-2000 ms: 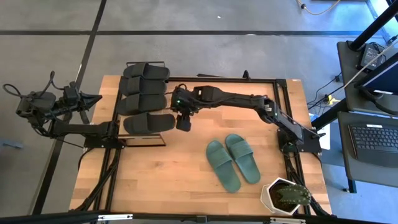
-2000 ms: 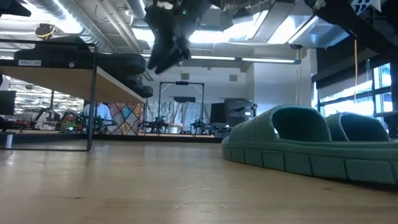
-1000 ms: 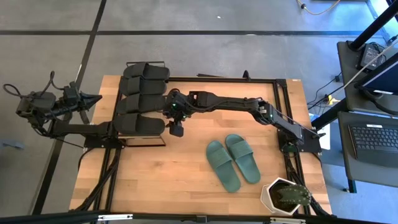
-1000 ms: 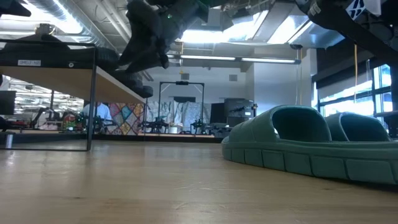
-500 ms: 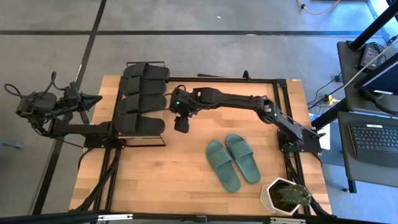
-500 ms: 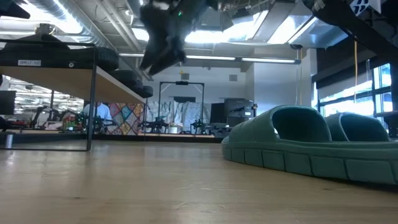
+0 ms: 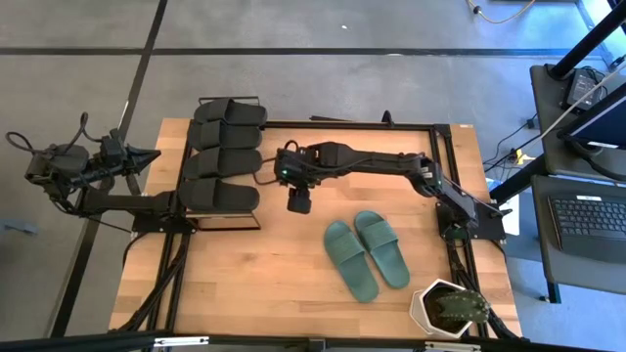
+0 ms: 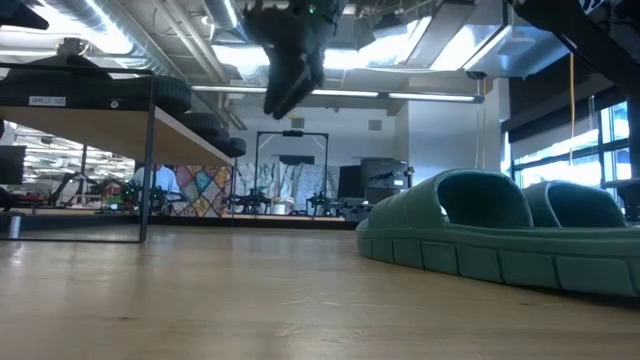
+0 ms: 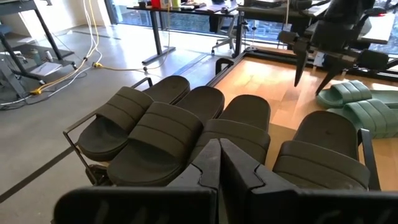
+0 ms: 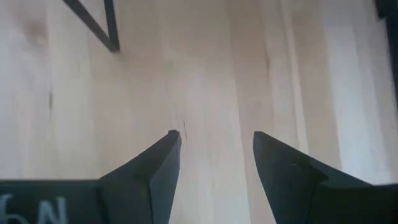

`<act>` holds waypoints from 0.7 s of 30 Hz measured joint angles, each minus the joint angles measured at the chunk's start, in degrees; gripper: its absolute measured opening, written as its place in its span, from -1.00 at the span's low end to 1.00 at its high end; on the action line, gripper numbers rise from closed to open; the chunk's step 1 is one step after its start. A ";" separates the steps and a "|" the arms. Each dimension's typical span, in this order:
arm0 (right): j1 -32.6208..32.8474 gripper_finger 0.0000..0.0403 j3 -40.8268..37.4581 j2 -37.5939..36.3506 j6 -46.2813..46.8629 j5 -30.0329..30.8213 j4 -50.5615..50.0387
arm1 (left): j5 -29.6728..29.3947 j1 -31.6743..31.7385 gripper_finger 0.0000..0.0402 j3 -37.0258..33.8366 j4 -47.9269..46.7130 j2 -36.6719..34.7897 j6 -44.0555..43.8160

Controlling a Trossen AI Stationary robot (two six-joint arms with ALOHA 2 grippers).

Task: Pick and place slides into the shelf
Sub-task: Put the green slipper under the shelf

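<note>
Right claw (image 7: 299,204): fingers (image 10: 163,163) spread apart, nothing between them, pointing down at bare desk (image 7: 264,284) just beside the shelf (image 7: 249,221), on the side facing the teal slides. In the low view it hangs well above the desk surface, clear of everything. Its arm reaches in across the desk from the far side of the shelf.

Shelf: stands at the desk's left edge; thin black frame, wooden top board seen edge-on in the low view. Four black slides (image 7: 217,196) lie on top of it, side by side in a row, straps up; the one nearest the right claw sits at the end of the row.

Teal slides (image 7: 367,252): a pair lying flat on the desk, touching each other, well apart from the shelf, beyond the right claw.

Potted plant (image 7: 450,307): at the desk corner farthest from the shelf.

Left claw (image 9: 219,163): clenched shut, empty, parked off the desk on the shelf's outer side, facing the black slides
</note>
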 joint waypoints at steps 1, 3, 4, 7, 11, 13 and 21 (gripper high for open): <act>-0.04 0.00 -0.22 0.06 -0.18 0.00 -0.24 | -0.02 0.00 -1.00 0.00 0.00 -0.01 0.00; -0.32 0.00 -0.56 0.04 -1.01 0.00 0.31 | 0.00 0.00 -1.00 0.00 0.00 0.01 0.00; -0.49 0.00 -1.07 -0.06 -1.21 -0.02 1.29 | -0.02 -0.01 -1.00 0.00 0.02 0.01 0.00; -1.15 0.00 -3.08 0.03 -1.33 -0.02 4.95 | -0.01 0.00 -1.00 0.00 0.01 0.00 0.00; -1.55 0.00 -7.35 -0.05 -2.71 -0.17 13.96 | -0.02 0.02 -1.00 0.00 0.00 0.01 0.00; -1.70 0.00 -9.30 0.10 -3.17 -1.72 16.21 | -0.02 0.02 -1.00 0.00 0.02 0.01 0.00; -3.54 0.00 -22.00 -7.48 -2.19 -3.00 23.43 | -0.02 0.02 -1.00 0.00 0.00 0.01 0.00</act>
